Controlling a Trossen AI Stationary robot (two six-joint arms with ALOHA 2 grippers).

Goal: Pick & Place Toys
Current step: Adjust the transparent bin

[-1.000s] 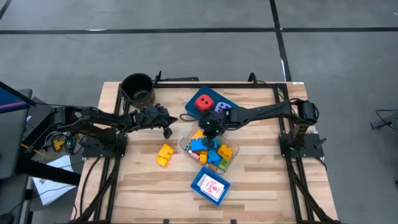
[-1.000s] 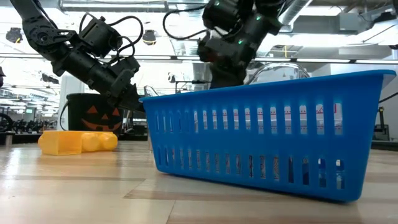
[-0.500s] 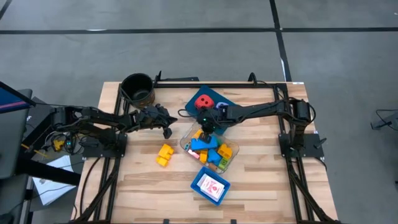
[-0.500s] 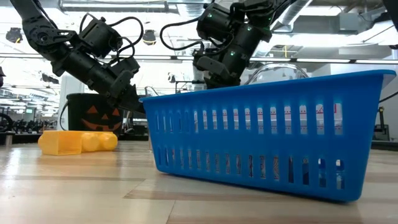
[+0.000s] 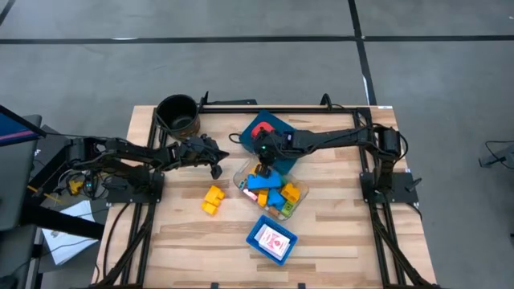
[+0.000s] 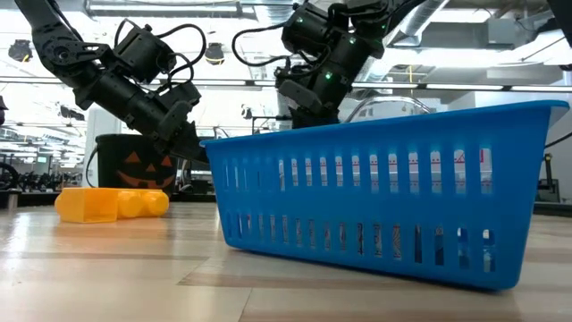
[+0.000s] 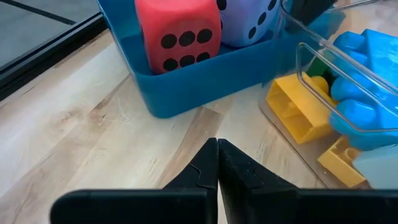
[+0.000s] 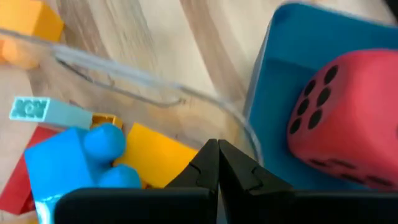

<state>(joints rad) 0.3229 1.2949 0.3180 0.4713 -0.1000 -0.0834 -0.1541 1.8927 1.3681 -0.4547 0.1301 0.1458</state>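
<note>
Several plastic bricks, blue [image 5: 267,183], yellow and green, lie in a clear container [image 5: 243,170] at mid table. A yellow brick [image 5: 213,199] lies flat on the wood to its left [image 6: 112,204]. A red die [image 8: 348,124] and a lavender die [image 7: 252,22] sit in a blue tray [image 7: 186,93]. White red-printed cards [image 5: 274,240] lie in a nearer blue tray [image 6: 384,197]. My right gripper [image 5: 263,157] hovers shut over the clear container's far rim [image 8: 155,93], beside the dice tray. My left gripper [image 5: 218,170] waits shut, left of the container.
A dark round pot [image 5: 177,114] with a pumpkin face [image 6: 134,165] stands at the far left corner. The card tray sits near the front edge. Bare wood [image 5: 185,233] lies at the near left and along the right side.
My right gripper has moved from over the middle of the clear container toward the table's far side, to the container's far rim next to the dice tray. Its arm now covers the lavender die from above. It has stayed shut.
</note>
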